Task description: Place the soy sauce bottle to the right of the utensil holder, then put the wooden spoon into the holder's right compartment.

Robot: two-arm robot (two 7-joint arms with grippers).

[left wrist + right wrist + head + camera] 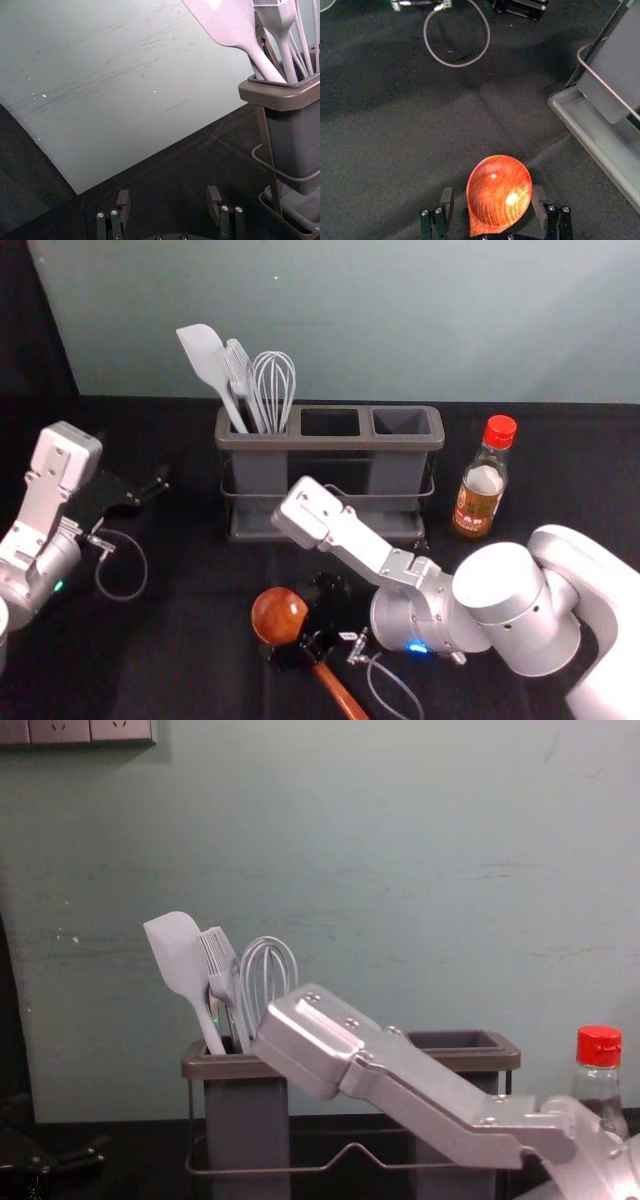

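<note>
Your right gripper (292, 620) is in front of the utensil holder (330, 413), at the wooden spoon (278, 614). In the right wrist view, its jaws stand wide, one on either side of the spoon's round bowl; you can't tell whether they touch it. The spoon's handle runs back toward your robot's body. The soy sauce bottle (479, 490), with its red cap (500, 431), stands just to the right of the holder. In the holder's left compartment you have a spatula (177, 955), a basting brush (220, 960) and a whisk (268, 970). Your left gripper (150, 490) is parked left of the holder, jaws wide apart.
</note>
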